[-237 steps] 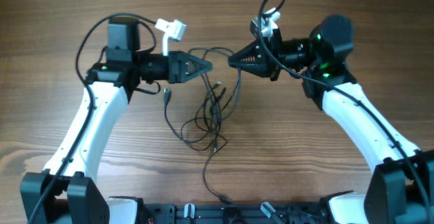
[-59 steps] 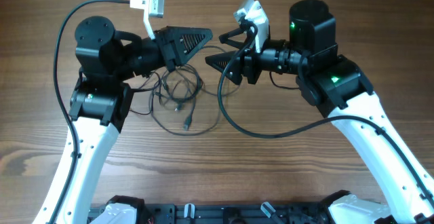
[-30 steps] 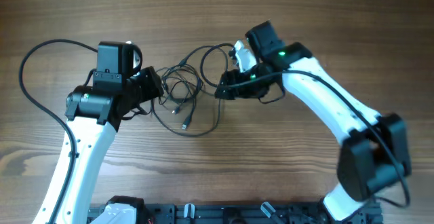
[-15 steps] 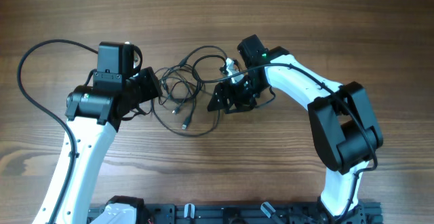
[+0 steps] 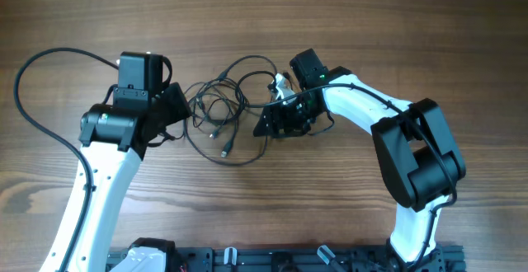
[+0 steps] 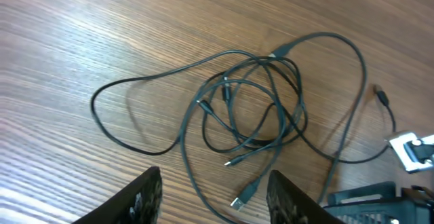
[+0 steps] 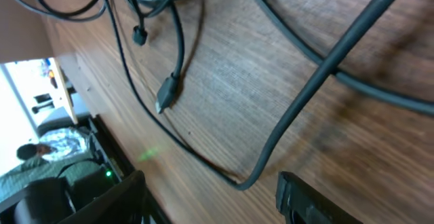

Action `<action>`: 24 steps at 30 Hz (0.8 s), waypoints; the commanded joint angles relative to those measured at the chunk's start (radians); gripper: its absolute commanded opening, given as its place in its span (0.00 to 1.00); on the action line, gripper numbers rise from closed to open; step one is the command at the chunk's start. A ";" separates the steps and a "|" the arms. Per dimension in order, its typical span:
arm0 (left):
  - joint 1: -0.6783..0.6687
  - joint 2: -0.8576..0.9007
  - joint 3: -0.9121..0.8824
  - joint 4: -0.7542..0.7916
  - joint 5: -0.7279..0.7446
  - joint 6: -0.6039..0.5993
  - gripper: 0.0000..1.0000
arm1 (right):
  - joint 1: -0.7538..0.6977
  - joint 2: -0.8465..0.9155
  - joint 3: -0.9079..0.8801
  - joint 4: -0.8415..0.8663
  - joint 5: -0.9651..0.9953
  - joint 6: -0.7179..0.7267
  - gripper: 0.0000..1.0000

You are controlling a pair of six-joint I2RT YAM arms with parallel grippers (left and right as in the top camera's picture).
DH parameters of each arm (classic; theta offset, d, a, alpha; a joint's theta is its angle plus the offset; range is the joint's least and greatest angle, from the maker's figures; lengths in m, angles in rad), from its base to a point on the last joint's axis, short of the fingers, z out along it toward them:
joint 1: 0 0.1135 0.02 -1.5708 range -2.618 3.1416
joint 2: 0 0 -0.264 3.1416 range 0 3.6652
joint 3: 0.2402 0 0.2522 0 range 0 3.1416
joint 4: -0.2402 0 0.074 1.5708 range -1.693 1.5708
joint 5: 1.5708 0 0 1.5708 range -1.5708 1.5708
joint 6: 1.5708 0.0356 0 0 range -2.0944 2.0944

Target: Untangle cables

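Wooden table (image 5: 346,25) bears cables (image 5: 221,109), left hand (image 5: 180,107) open higher up and right hand (image 5: 266,126) spread low alongside

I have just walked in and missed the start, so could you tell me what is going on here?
Two robot arms are working on a tangle of thin black cables on the wooden table. The left claw is open beside the tangle's left edge, holding nothing. The right claw, also open, sits low at its right edge. Nothing is separated yet.

Wood-grain tabletop (image 5: 346,25), brown, grain running left-right. Thin black cables (image 5: 221,107) lie directly on it near centre, looped in one loose tangle.
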 commanded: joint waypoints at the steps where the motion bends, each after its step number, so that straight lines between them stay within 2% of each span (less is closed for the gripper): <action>1: 0.020 0.000 0.003 0.000 -0.039 0.019 0.52 | 0.024 0.017 -0.008 0.033 0.024 0.010 0.63; 7: 0.022 0.000 0.003 -0.005 -0.038 0.019 0.52 | 0.093 0.019 -0.008 0.053 0.153 0.087 0.58; 13: 0.022 0.000 0.003 -0.015 -0.038 0.019 0.52 | 0.138 0.019 -0.008 0.086 0.173 0.137 0.56; 20: 0.022 0.000 0.003 -0.023 -0.038 0.019 0.51 | 0.145 0.019 -0.008 0.104 0.190 0.195 0.39; 22: 0.022 0.000 0.003 -0.023 -0.038 0.019 0.51 | 0.145 0.019 -0.008 0.104 0.211 0.242 0.31; 24: 0.022 0.000 0.003 -0.023 -0.038 0.019 0.50 | 0.145 0.019 -0.008 0.101 0.246 0.326 0.29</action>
